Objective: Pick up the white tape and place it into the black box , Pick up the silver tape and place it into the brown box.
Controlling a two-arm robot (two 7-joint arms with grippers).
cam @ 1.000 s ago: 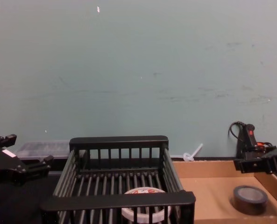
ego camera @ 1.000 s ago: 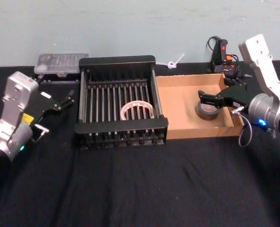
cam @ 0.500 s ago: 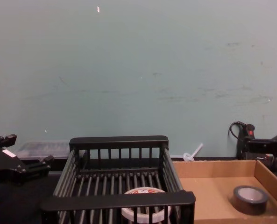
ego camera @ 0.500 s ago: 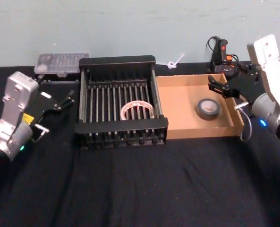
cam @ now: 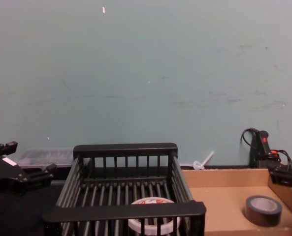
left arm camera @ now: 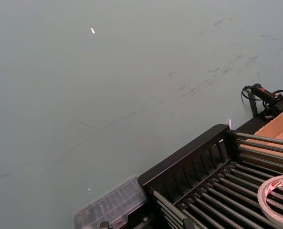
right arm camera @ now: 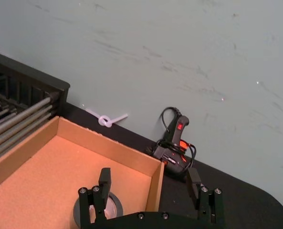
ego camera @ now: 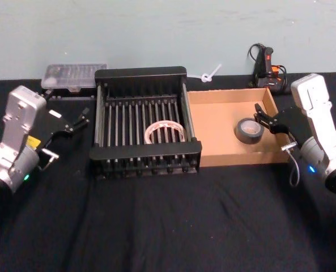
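The white tape [ego camera: 165, 131] lies flat on the barred floor of the black box [ego camera: 139, 72], seen also as the white tape [cam: 153, 221] and at the white tape [left arm camera: 279, 198]. The silver tape [ego camera: 249, 131] rests flat in the brown box [ego camera: 218, 124], near its right wall. My right gripper [ego camera: 265, 118] hangs open just right of that roll, over the wall, holding nothing. In the right wrist view the right gripper [right arm camera: 149, 183] is spread wide above the silver tape [right arm camera: 113, 206]. My left gripper [ego camera: 79, 120] stands open to the left of the black box.
A clear plastic case [ego camera: 74, 74] lies behind the black box at the left. A black and orange glue gun with its cord [ego camera: 265, 65] sits behind the brown box. A white cable tie [ego camera: 210, 74] lies by the wall. Black cloth covers the table in front.
My right gripper has drawn back from above the silver tape, rightward to the brown box's right wall, still open. The roll stays in the box. The left arm has not moved.
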